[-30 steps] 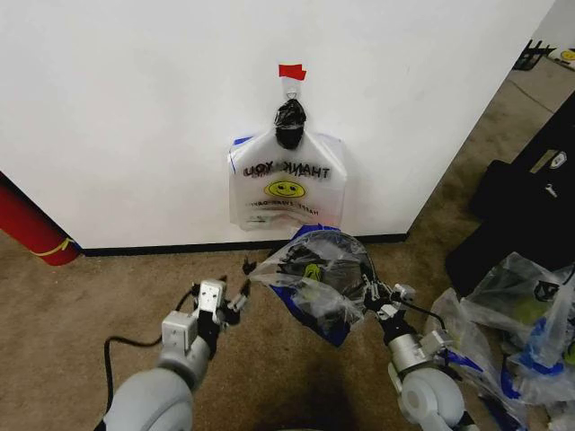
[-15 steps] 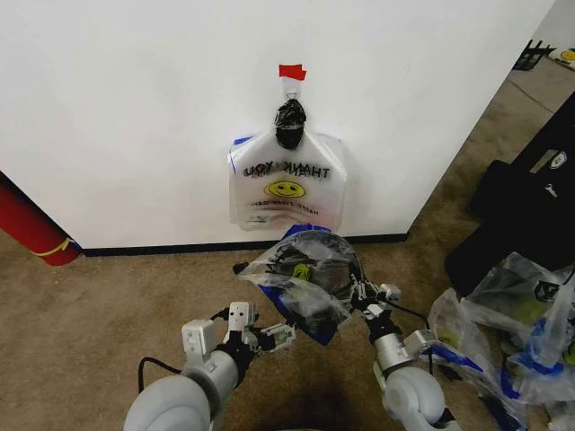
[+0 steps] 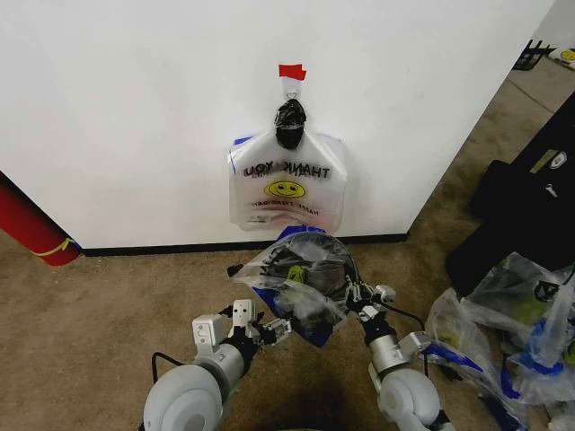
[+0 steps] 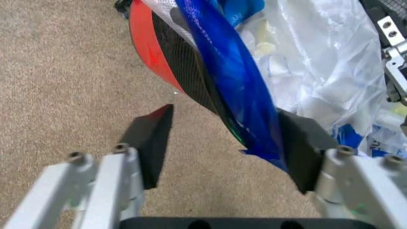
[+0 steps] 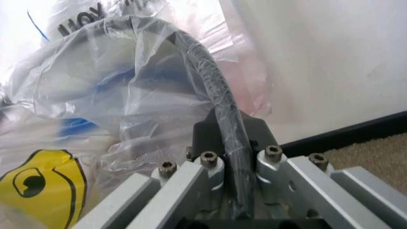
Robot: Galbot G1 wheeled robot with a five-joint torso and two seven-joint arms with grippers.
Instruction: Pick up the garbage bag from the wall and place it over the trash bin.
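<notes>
Here the small round black wire-mesh trash bin with its red base is held tilted off the carpet, just below the matching bag that hangs from the wall under a black knot. The thin translucent whitish garbage bag with blue print is draped over the bin's mouth and bunched loosely around it.

The right gripper is at the bin's right edge; in the right wrist view its jaws are clamped together on the dark wire rim, with plastic film pinched along it. The rim curves away from that gripper toward the wall.

The left gripper sits at the bin's lower left, close beneath it. Its jaws stand apart, and in the left wrist view the blue band of the bag, not the black mesh wall, passes between the two fingers, the band lying against the far one while the near one stands clear. The bin's long axis slants beyond that gap, red base away from the gripper. So the left gripper is the free one, and closing it would probably catch only the bag.
</notes>
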